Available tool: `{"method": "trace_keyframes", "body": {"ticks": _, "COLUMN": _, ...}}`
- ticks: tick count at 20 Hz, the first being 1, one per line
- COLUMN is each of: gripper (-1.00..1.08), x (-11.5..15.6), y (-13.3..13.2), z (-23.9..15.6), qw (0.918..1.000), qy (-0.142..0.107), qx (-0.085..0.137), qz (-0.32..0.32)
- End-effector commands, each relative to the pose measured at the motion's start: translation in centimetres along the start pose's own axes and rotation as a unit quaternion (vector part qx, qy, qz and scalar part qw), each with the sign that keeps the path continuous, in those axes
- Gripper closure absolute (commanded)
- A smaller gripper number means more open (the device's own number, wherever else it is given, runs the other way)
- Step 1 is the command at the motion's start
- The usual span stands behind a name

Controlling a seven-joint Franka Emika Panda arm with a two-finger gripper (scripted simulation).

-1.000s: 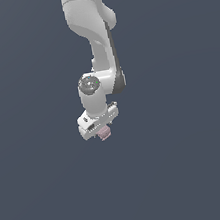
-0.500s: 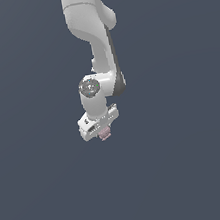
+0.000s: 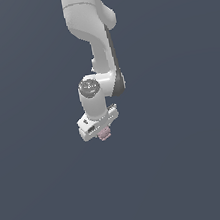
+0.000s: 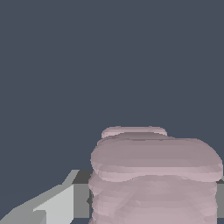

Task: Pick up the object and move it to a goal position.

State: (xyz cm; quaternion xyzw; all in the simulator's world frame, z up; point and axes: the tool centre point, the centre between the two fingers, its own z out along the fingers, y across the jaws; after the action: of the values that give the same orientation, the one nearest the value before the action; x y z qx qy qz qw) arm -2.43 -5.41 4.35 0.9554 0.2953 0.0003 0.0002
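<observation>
The object [image 3: 104, 133] is a small pale pink lump, peeking out just under the white hand of the arm in the exterior view. My gripper [image 3: 103, 132] is shut on it and holds it up against the plain dark grey background. The wrist view is filled low down by the same pink object [image 4: 153, 175], ridged and rounded, with one grey-white finger [image 4: 52, 205] showing beside it. The other finger shows partly at the right edge.
The white arm [image 3: 91, 34] reaches down from the top of the exterior view. Everything else around it is a uniform dark grey background.
The gripper with the pink object has stayed at about the same height in the exterior view. Its hold on the lump looks the same.
</observation>
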Motion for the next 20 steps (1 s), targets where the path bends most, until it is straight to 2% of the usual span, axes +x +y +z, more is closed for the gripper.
{"method": "trace_keyframes", "body": {"ticks": 1, "gripper": 1.08, "x": 0.0, "y": 0.5, "z": -0.2, "qw": 1.0000, "qy": 0.000, "qx": 0.000, "qz": 0.000}}
{"method": "trace_keyframes", "body": {"ticks": 7, "gripper": 1.08, "x": 0.3, "y": 2.9, "z": -1.4, "qw": 1.0000, "qy": 0.000, "qx": 0.000, "qz": 0.000}}
{"method": "trace_keyframes", "body": {"ticks": 20, "gripper": 1.08, "x": 1.4, "y": 10.8, "z": -5.1, "qw": 1.0000, "qy": 0.000, "qx": 0.000, "qz": 0.000}}
